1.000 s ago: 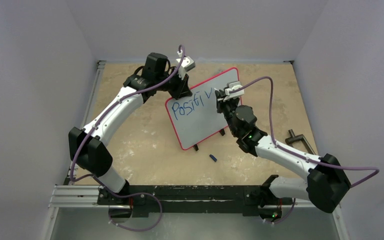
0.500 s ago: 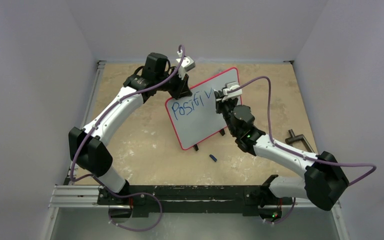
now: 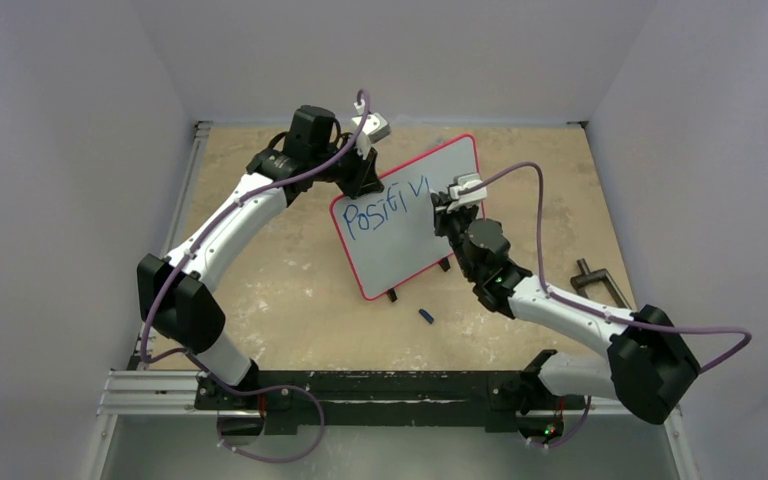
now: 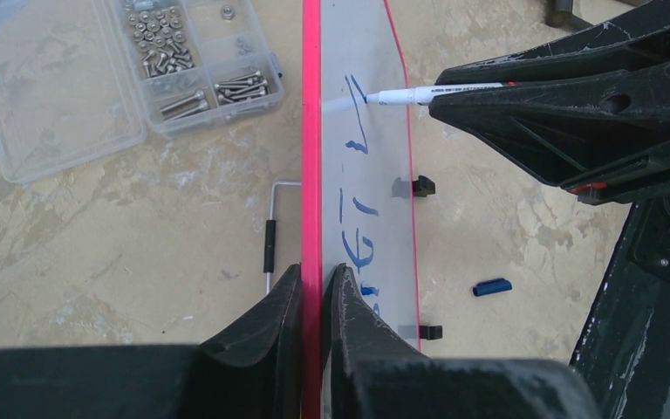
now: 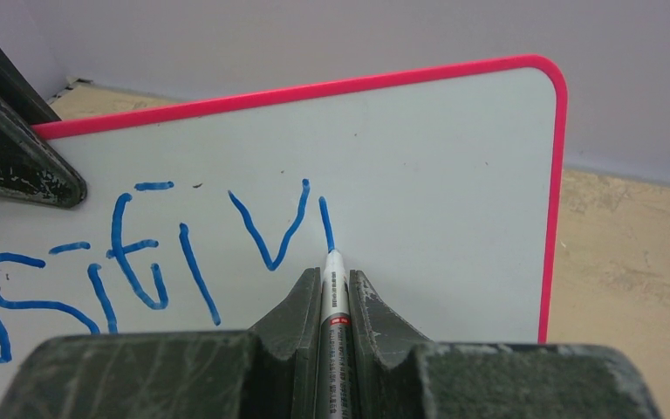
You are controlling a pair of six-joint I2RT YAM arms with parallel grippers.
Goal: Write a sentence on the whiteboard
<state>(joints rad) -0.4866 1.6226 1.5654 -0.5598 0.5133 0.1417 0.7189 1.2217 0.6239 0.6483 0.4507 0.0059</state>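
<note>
- Your left fingers are clamped tight on the red top edge of the whiteboard, near its left corner.
- The board stands on its clip feet, mid-counter.
- Your right fingers are pinched shut around the marker.
- The marker's tip touches the board at the foot of a short blue stroke, right of the "V".

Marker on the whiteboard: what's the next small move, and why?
Probably lift the marker just off the whiteboard and dot the last stroke. The right tool holds the marker tip at the foot of a short downstroke after the V, with no mark above it, while similar strokes to its left carry one.
</note>
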